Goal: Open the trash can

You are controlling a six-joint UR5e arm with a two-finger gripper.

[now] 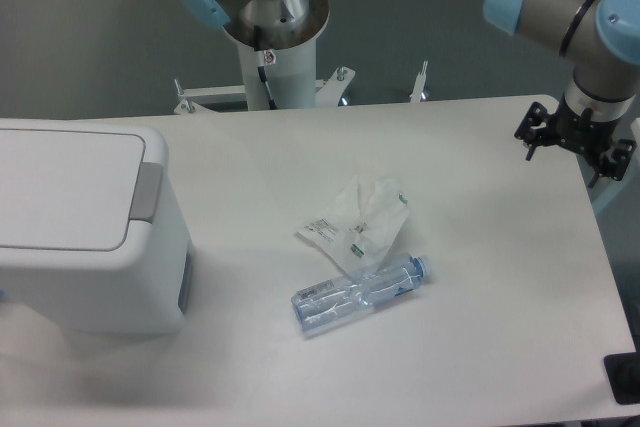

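Observation:
The trash can (85,232) is a big white boxy bin at the table's left edge. Its flat lid (60,187) lies closed, with a grey push tab (148,192) on the right side. My gripper (572,155) hangs over the table's far right edge, far from the can. Its two dark fingers (530,137) are spread apart with nothing between them.
A crushed clear plastic bottle with a blue cap (360,293) lies mid-table, with a crumpled clear wrapper (358,219) just behind it. The arm's pedestal (268,47) stands beyond the table's back edge. A dark object (625,377) sits at the lower right corner.

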